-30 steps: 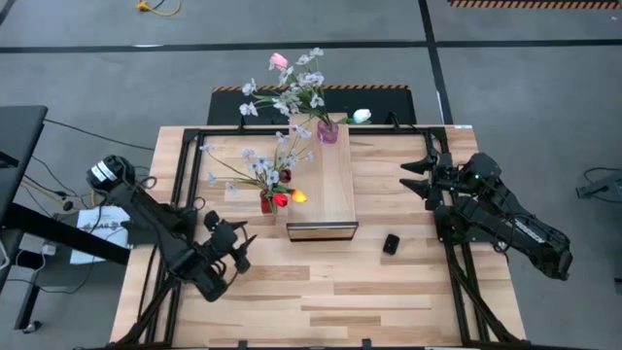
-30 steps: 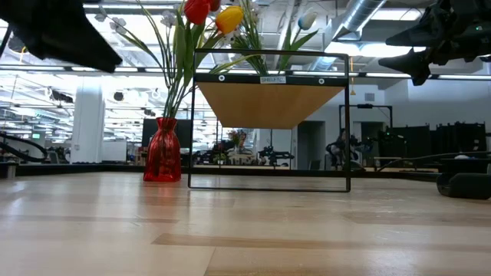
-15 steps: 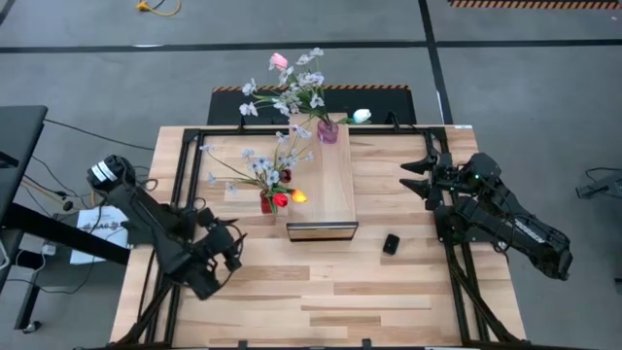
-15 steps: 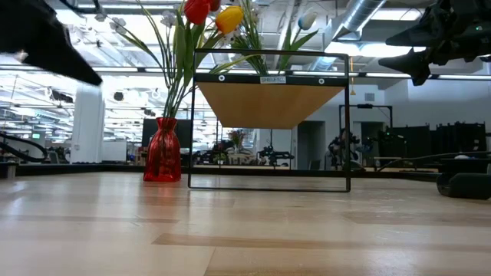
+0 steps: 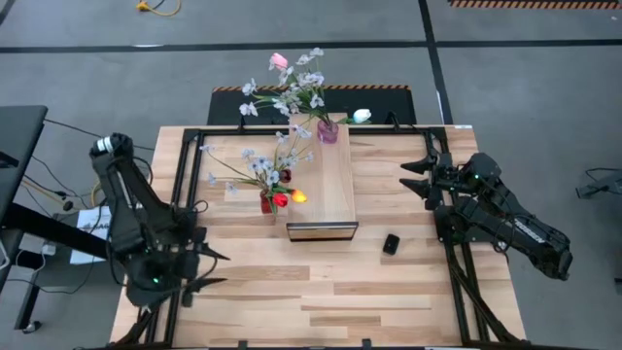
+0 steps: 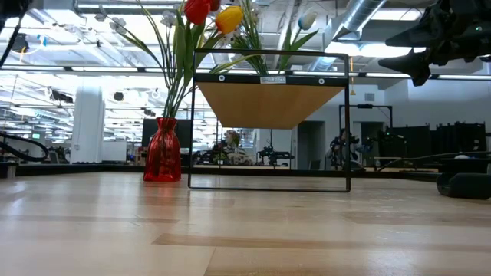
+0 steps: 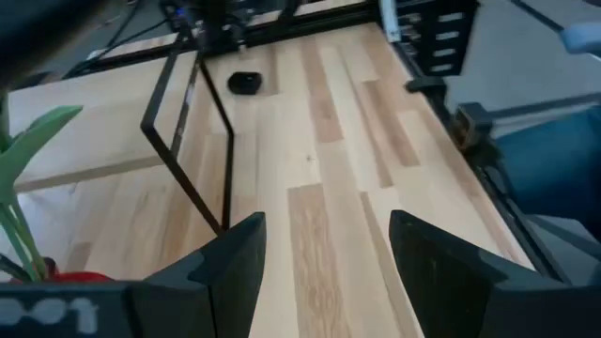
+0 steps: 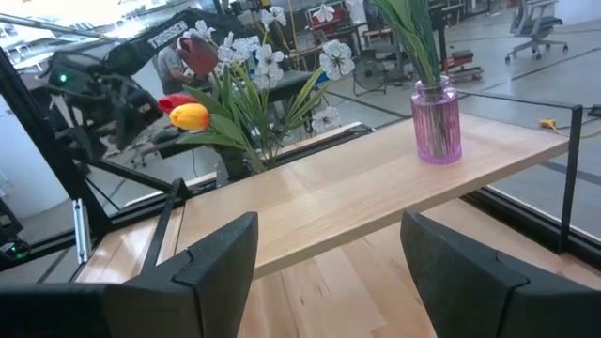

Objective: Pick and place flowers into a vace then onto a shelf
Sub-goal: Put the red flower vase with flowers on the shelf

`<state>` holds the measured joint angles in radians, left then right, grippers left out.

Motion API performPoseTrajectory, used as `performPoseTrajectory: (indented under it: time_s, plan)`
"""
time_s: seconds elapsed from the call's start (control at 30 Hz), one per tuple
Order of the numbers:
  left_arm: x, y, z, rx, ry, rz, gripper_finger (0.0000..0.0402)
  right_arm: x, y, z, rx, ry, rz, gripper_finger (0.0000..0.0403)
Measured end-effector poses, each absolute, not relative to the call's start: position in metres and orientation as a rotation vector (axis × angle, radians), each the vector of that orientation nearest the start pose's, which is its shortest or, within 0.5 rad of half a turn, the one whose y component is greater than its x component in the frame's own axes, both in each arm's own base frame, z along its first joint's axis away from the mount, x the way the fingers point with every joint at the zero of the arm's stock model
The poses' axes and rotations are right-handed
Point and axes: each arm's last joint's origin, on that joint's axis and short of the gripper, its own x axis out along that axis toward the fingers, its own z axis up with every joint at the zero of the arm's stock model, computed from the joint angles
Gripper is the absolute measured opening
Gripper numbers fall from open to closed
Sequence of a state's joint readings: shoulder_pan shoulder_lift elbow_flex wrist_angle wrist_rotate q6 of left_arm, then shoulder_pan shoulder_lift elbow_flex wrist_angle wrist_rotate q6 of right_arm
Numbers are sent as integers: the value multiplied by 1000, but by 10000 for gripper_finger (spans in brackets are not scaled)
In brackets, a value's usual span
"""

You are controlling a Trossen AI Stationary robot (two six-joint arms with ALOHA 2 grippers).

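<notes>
My left claw (image 5: 201, 269) has swung back from the middle of the surface (image 5: 321, 301) toward its left edge, near the front left corner, well away from the red vase (image 5: 266, 202). My left arm has folded upright over that edge and has almost left the low view.

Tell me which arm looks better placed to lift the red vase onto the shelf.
Probably left: the red vase stands on the table beside the shelf's left edge, and the open left gripper is on that side. The right gripper, open too, would have the shelf in its way.
</notes>
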<state>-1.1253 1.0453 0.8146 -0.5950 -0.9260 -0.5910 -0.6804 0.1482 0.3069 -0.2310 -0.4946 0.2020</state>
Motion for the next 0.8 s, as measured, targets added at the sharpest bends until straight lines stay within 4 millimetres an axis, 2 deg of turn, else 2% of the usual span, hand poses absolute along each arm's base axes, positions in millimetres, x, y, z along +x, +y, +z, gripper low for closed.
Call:
performPoseTrajectory:
  time_s: [0.1, 0.27, 0.5, 0.63, 0.8]
  plan:
    - [96, -158, 272, 137, 455, -102, 217, 74, -42, 234, 243, 43, -191, 256]
    - [81, -121, 252, 23, 399, -176, 217, 74, -43, 233, 245, 47, -194, 256]
    - [69, -83, 222, -193, 130, -372, 217, 74, -43, 233, 247, 49, -199, 256]
    - [69, -69, 199, -171, 70, -259, 217, 74, -43, 233, 243, 49, -201, 256]
    - [76, -56, 174, -125, 89, -62, 217, 74, -43, 233, 230, 51, -217, 256]
